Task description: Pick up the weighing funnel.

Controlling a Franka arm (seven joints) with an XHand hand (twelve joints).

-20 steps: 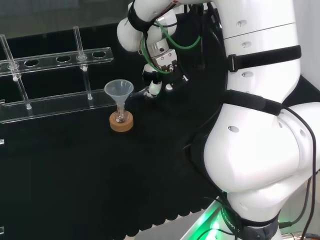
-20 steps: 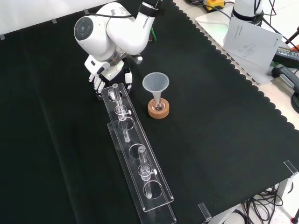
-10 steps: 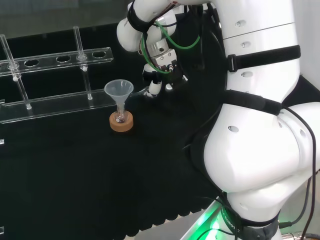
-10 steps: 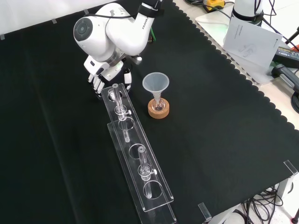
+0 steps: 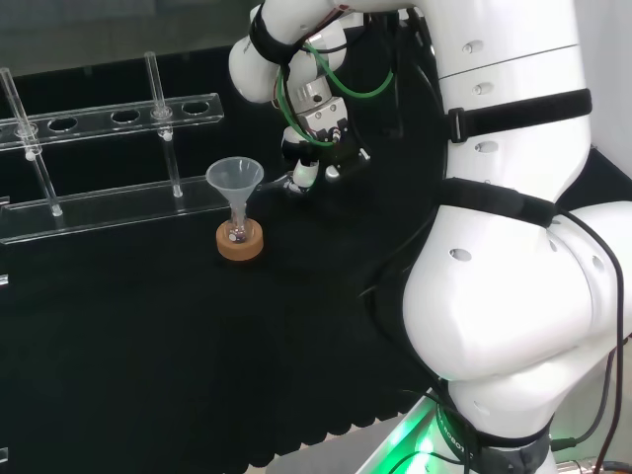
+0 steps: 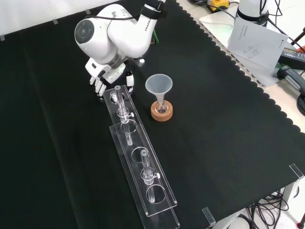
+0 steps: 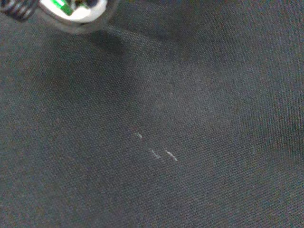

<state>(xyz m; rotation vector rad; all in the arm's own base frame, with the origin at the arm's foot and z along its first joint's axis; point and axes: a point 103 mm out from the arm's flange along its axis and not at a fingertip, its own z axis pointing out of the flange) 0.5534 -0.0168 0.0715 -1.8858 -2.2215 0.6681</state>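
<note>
On the cloth (image 6: 214, 119), seen from the front, a long rack (image 6: 143, 179) runs from upper left to lower right, with tubes (image 6: 117, 95) upright in its holes. Just right of its far end stands the funnel (image 6: 158, 85) – stem down in a small flask (image 6: 161, 107) on a cork ring (image 6: 167, 114). The hand (image 6: 102, 76) hangs at the rack's far end – to the funnel's left.

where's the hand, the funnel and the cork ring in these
hand (image 6: 108, 71): front view, on its white body.
funnel (image 6: 158, 85): front view, on the cone's inner wall.
cork ring (image 6: 161, 118): front view, on its outer side facing the camera.
</note>
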